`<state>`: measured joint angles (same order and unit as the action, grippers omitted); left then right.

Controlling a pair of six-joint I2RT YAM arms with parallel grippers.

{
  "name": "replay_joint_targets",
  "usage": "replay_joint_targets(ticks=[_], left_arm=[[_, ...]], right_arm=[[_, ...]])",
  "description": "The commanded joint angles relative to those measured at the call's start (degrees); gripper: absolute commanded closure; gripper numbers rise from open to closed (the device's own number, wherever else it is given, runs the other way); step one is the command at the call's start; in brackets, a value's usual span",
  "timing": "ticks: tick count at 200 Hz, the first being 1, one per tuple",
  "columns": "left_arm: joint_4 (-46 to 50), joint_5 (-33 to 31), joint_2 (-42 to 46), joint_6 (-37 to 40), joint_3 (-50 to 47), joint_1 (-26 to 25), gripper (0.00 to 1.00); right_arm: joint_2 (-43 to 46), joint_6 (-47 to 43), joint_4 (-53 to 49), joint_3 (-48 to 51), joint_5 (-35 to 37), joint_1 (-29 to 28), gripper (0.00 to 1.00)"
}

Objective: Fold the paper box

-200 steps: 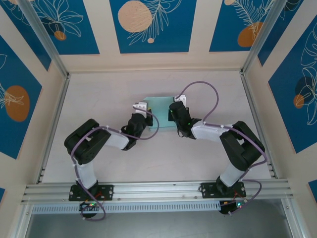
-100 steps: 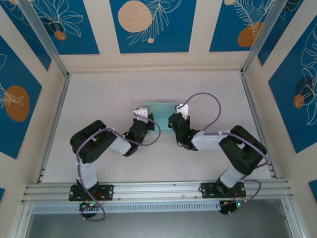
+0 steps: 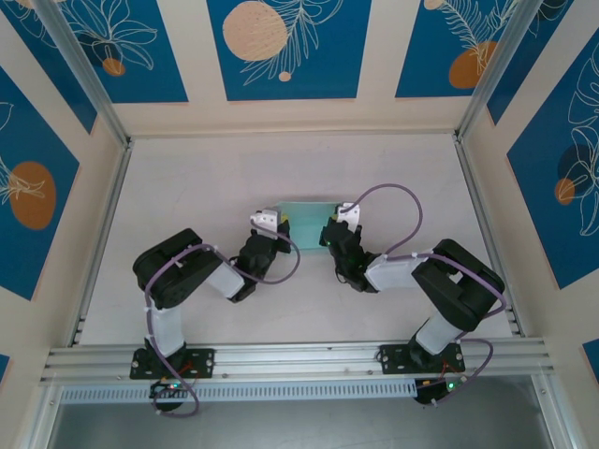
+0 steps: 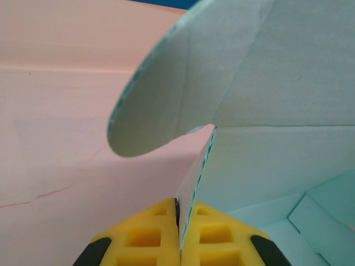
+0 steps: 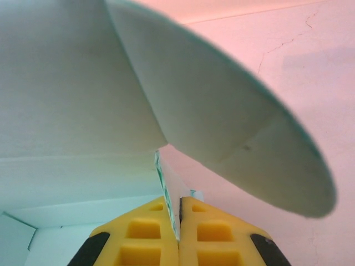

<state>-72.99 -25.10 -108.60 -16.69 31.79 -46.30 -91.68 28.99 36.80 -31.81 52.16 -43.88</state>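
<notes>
Pinching box [image 3: 307, 216] from both sides | left gripper [image 4: 179, 216] clamped on box's left wall | right gripper [image 5: 178, 216] clamped on right wall

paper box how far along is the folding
Done: the pale light-blue card paper box has panels raised off the table, with creases and rounded flaps visible. In hand: left gripper and right gripper each shut on a side wall. Left: flaps stand open, so the box isn't closed.

The left hand [image 4: 178, 230] and the right hand [image 5: 178, 224] are drawing nearer the bases, and the paper box [image 3: 307, 221] between them is narrowing as its sides are rising.
</notes>
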Motion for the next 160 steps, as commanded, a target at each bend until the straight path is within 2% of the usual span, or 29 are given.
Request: replay_joint_targets(ticks=[1,32,102,160], left_arm=[[11.12,9.39,0.38,0.31,-1.93,-1.09,0.92],[14.84,17.17,1.46,1.05,-2.50,0.18,0.85],[14.46,28.34,1.49,1.76,-2.45,3.17,0.77],[14.53,45.50,0.93,3.41,-1.93,8.95,0.76]], right_arm=[[-2.62,3.15,-7.96,3.36,-2.14,-1.03,0.93],[-3.39,3.79,-8.10,3.43,-0.85,-1.45,0.94],[-5.00,3.48,-8.75,2.42,0.13,-2.36,0.94],[-5.59,4.58,-9.81,2.73,-0.46,-2.37,0.94]])
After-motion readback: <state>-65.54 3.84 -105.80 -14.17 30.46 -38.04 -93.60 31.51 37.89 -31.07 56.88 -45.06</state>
